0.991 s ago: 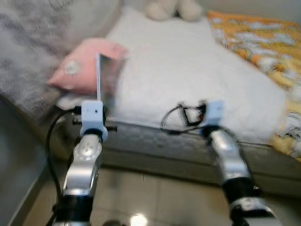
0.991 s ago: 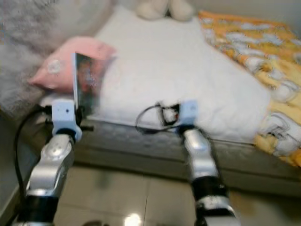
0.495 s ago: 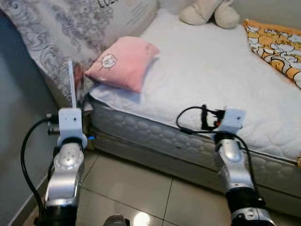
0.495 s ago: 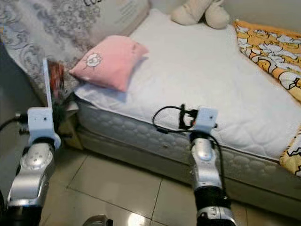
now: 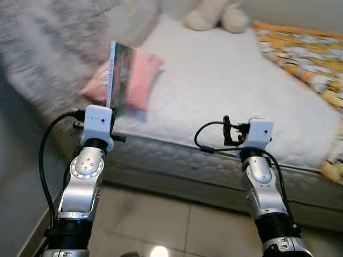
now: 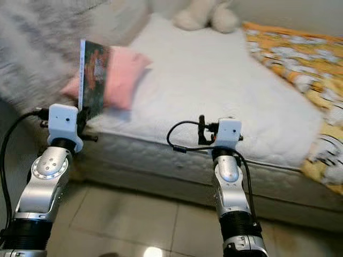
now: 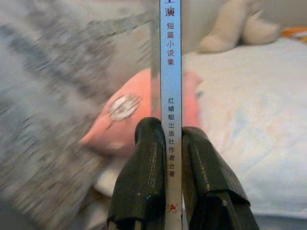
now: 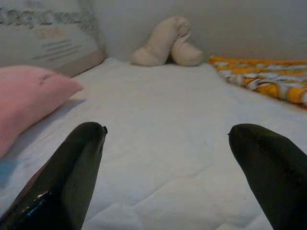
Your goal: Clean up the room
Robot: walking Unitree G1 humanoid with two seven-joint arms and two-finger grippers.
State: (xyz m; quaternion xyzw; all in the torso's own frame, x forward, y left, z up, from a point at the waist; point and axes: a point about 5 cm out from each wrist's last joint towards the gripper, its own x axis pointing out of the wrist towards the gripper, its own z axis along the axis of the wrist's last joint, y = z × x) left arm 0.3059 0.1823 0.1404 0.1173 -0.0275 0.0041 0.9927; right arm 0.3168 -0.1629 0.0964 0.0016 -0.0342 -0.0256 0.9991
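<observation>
Book upright, clamped in your left gripper before the pink pillow, your right gripper spread wide over the bed.

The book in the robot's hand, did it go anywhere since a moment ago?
Yes, it rose a little. The left gripper stays shut on the book, upright as before. Mostly the camera swung, so the bed and pink pillow slid across the picture. The right gripper stays open and empty over the mattress edge.
</observation>
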